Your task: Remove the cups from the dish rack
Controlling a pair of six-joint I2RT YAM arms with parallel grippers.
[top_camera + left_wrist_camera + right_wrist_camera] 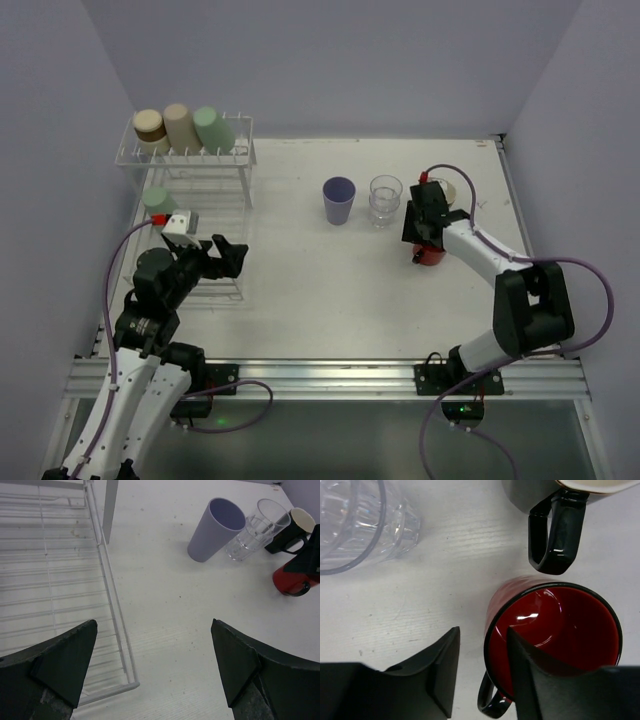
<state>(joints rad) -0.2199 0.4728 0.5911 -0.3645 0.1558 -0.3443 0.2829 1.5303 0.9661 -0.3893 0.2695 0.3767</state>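
The white wire dish rack (pixel 232 170) stands at the far left. On its raised shelf lie a tan-brown cup (pixel 150 125), a beige cup (pixel 181 126) and a pale green cup (pixel 214 129). A second pale green cup (pixel 158 202) sits on the grid base. A purple cup (pixel 339 200), a clear glass (pixel 385 200), a black cup with cream inside (pixel 447 192) and a red cup (pixel 431 256) stand on the table. My left gripper (pixel 226 256) is open and empty beside the rack's near corner (pixel 120 630). My right gripper (pixel 482 640) is open and straddles the red cup's (pixel 555 625) rim, one finger inside.
The red and black cups have black handles (pixel 555 535). In the left wrist view the purple cup (pixel 217 527), the glass (pixel 252 530) and the black cup stand in a row at the upper right. Grey walls close off the table's left, back and right sides.
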